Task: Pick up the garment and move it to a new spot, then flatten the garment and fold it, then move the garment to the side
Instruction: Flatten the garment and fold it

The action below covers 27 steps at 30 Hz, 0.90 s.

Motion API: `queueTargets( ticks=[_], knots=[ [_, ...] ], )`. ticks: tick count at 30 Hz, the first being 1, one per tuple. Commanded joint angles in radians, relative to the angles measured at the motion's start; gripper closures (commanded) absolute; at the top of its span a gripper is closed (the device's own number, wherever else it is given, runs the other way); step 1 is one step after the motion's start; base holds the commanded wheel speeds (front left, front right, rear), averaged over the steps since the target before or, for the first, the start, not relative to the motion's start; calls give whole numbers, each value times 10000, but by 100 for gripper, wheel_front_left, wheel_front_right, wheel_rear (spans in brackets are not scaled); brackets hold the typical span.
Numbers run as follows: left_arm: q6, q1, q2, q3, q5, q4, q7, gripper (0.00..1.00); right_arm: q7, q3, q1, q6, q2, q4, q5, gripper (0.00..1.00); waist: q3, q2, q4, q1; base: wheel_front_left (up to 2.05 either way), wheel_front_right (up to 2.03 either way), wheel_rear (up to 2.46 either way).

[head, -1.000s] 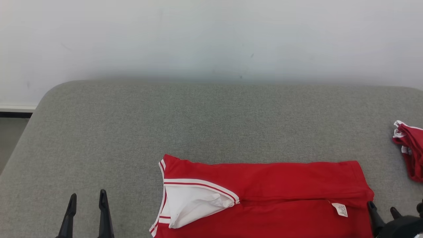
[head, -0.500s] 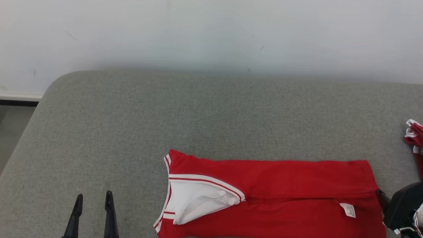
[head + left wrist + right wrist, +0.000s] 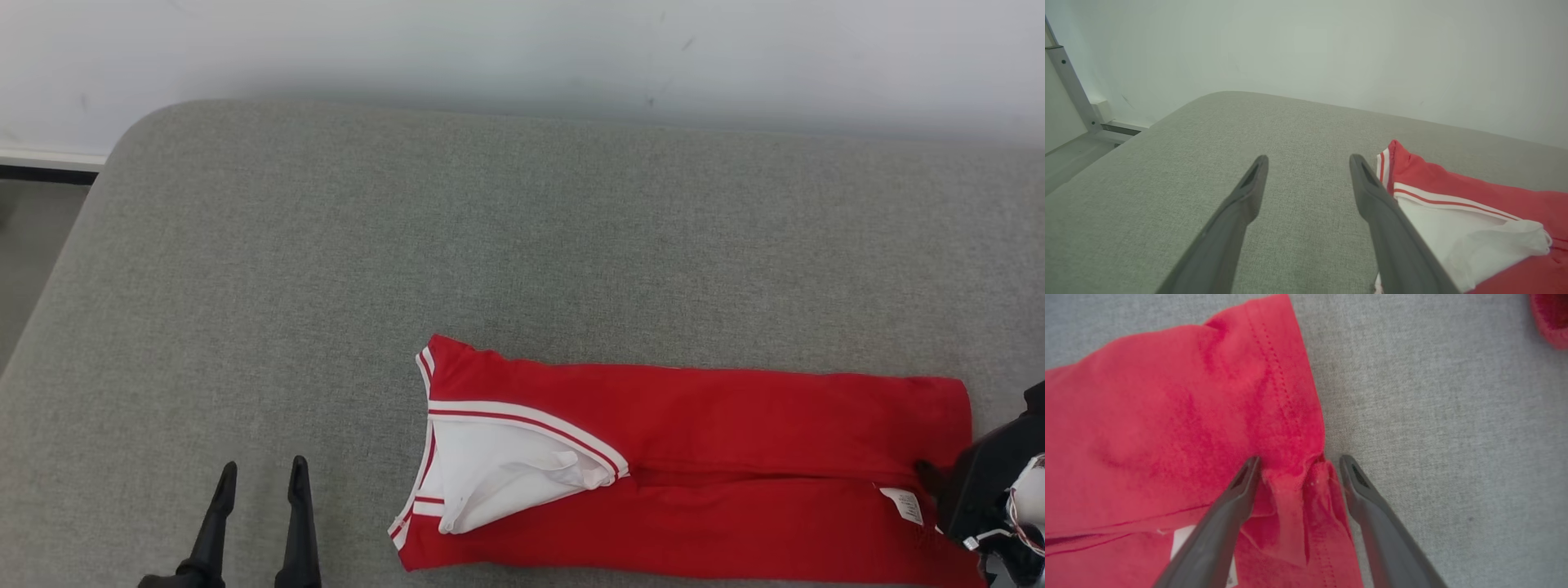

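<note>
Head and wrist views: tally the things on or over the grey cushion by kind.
Red garments: 2, the folded garment and a second garment at the right wrist view's corner.
Grippers: 2, left gripper and right gripper.
Total: 4.

The garment (image 3: 735,425) is red, its neck trim white with a thin red stripe, the lining white (the label (image 3: 902,504) too); the cushion (image 3: 408,245) is flecked grey; my fingers (image 3: 1239,216) are dark grey; the wall (image 3: 490,49) off-white.

In the head view the right gripper (image 3: 1298,462) covers the garment (image 3: 735,457)'s lower right corner; the label (image 3: 902,505) print is illegible.
</note>
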Motion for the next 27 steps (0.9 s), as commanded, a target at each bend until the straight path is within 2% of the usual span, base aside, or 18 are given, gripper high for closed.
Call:
queueTargets(
  ticks=[1, 10, 11, 12, 14, 15, 22, 27],
  knots=[
    [-38, -163, -19, -51, -57, 103, -23, 0, 93, 111, -56, -28, -8, 167, 137, 0, 219, -1, 152, -2, 0, 0, 0],
    [-177, -399, 187, -345, -408, 611, -23, 0, 394, 738, 144, 23, 188, 682, 657, 0, 278, -1, 213, -2, 0, 0, 0],
    [-153, -406, 208, -355, -440, 630, -23, 0, 419, 793, 139, 27, 225, 734, 737, 7, 278, -1, 212, -2, 0, 0, 0],
    [-153, -411, 229, -362, -456, 637, -23, 0, 425, 847, 134, 29, 249, 769, 790, 22, 277, -1, 208, -2, 0, 0, 0],
    [-167, -414, 272, -370, -474, 652, -23, 0, 394, 920, 108, 30, 274, 824, 898, 78, 267, -1, 201, -2, 0, 0, 0],
    [-168, -411, 289, -373, -482, 663, -23, 0, 342, 928, 107, 30, 254, 838, 931, 100, 253, -1, 196, -2, 0, 0, 0],
    [-178, -294, 363, -319, -516, 743, -23, 0, -129, 733, 6, -5, -51, 950, 730, 100, 89, -1, 126, -2, 0, 0, 0],
    [-159, -171, 365, -269, -532, 755, -23, 0, -746, 133, -83, -35, -305, 760, 158, 100, -54, -1, -18, -2, 0, 0, 0]
  ],
)
